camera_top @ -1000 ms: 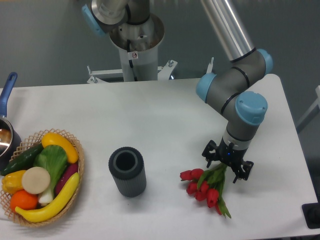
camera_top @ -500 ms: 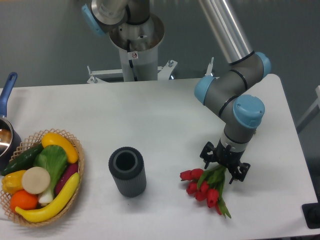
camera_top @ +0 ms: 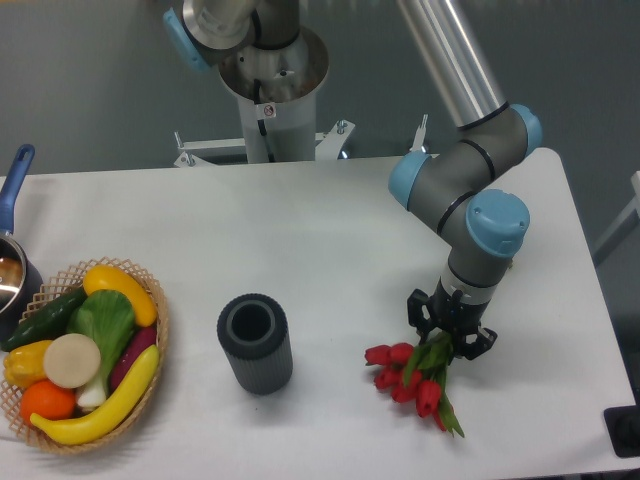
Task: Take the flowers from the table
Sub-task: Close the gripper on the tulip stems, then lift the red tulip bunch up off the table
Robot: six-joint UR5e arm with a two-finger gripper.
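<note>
— Flowers [camera_top: 412, 376] lie on the table [camera_top: 330, 230] near its front right, blooms toward the grey cup [camera_top: 256, 343], stems running up under the gripper [camera_top: 448, 334]. I see the fingers drawn part-way in around the leafy part of the bunch — not yet closed tight on it, as far as I can judge.

— What worries you?

— I am closing on it close to the blooms, with part of the bunch lying loose below. If I lift like this, some stems could slide out, or the bunch could sag and swing.

— Anything different from half a second ago?

— Yes — the fingers were spread wide then, now they are part-way in, and the blooms have shifted slightly right.
</note>
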